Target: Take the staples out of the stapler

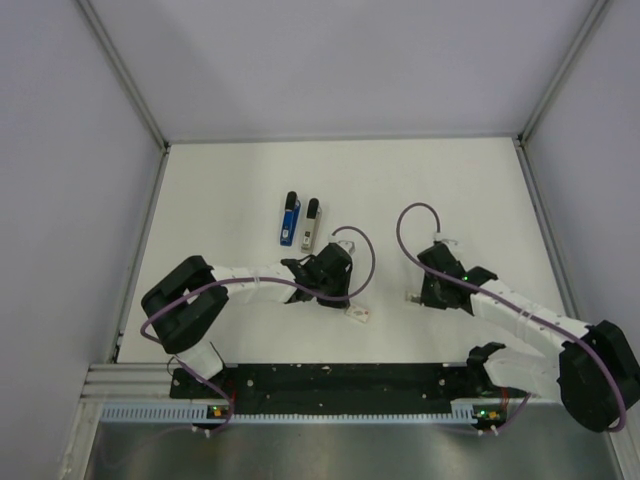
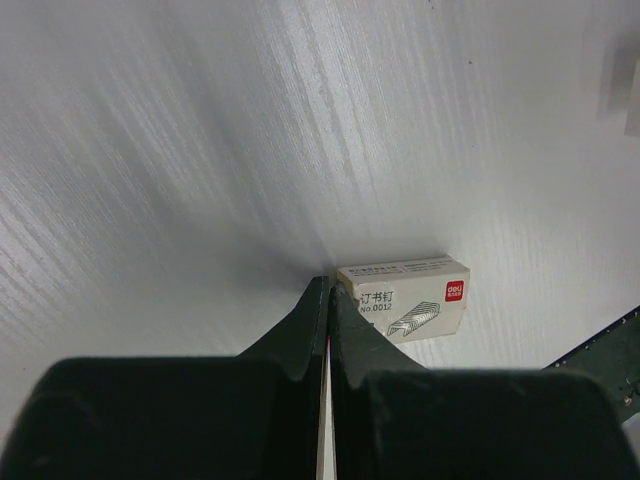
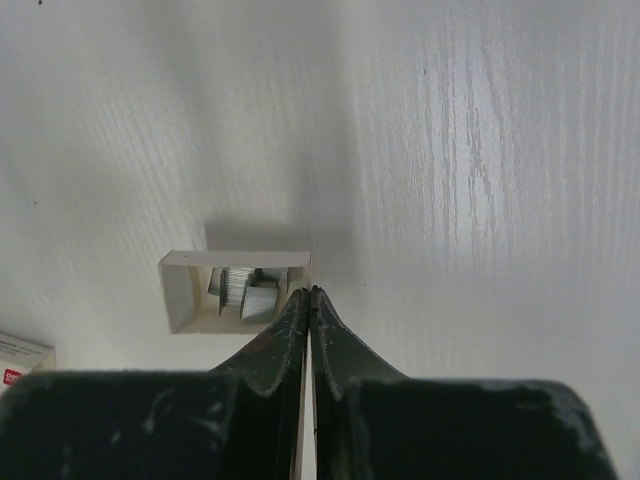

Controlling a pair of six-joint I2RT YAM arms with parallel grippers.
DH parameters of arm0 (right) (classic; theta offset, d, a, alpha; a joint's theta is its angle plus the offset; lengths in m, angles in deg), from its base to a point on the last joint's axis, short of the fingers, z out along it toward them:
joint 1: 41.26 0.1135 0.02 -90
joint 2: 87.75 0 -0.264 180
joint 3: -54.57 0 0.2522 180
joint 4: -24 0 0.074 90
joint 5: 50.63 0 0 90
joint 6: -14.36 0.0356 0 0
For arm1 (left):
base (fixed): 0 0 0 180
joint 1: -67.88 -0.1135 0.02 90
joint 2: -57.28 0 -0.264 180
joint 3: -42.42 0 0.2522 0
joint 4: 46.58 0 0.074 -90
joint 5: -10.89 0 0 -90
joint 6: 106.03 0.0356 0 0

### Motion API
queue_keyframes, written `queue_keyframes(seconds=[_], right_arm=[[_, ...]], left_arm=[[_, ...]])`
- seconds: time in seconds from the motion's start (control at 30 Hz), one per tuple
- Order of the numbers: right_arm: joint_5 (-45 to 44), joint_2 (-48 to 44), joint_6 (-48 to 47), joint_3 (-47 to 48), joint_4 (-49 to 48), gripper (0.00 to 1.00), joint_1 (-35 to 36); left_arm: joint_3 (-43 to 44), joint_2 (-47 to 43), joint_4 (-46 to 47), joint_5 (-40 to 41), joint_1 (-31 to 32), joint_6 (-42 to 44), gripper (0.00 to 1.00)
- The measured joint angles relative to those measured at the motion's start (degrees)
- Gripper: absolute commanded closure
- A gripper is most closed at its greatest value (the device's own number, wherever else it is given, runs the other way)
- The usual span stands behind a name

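Observation:
A blue stapler (image 1: 289, 218) and a pale grey one (image 1: 311, 223) lie side by side in mid table, apart from both grippers. My left gripper (image 1: 344, 298) is shut and empty; in the left wrist view its tips (image 2: 328, 286) rest beside a closed white staple box (image 2: 405, 298), which also shows in the top view (image 1: 358, 315). My right gripper (image 1: 418, 293) is shut on the thin wall of an open white tray holding loose staple strips; in the right wrist view its tips (image 3: 305, 293) sit at the tray's right corner.
The white table is walled by grey panels on three sides. The open tray (image 1: 408, 297) lies to the right of the staple box. Purple cables loop above both wrists. The black base rail (image 1: 330, 385) runs along the near edge.

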Motion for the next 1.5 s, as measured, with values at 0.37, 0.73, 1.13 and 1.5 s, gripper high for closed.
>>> queue_keyframes(seconds=[0.37,0.73,1.13,1.5], right_arm=[[-3.4,-1.3,5.6,-0.2,5.2,1.0,8.1],[-6.8,2.7,13.9,3.4,9.2,1.0,16.8],[-8.1,7.0,18.5,6.0,10.5,1.0,21.0],[-9.0,11.2,17.2,9.6,10.1,1.0,21.4]], left_arm=[[-0.7,-0.2,1.0,0.5,0.0,-3.5,1.0],[-6.1,-4.5,4.0,4.2,1.8,-11.5,1.0],[-8.8,-5.9,6.4,4.3,3.7,-12.8,1.0],[-8.8,-5.5,7.1,3.8,4.0,-12.4,1.0]])
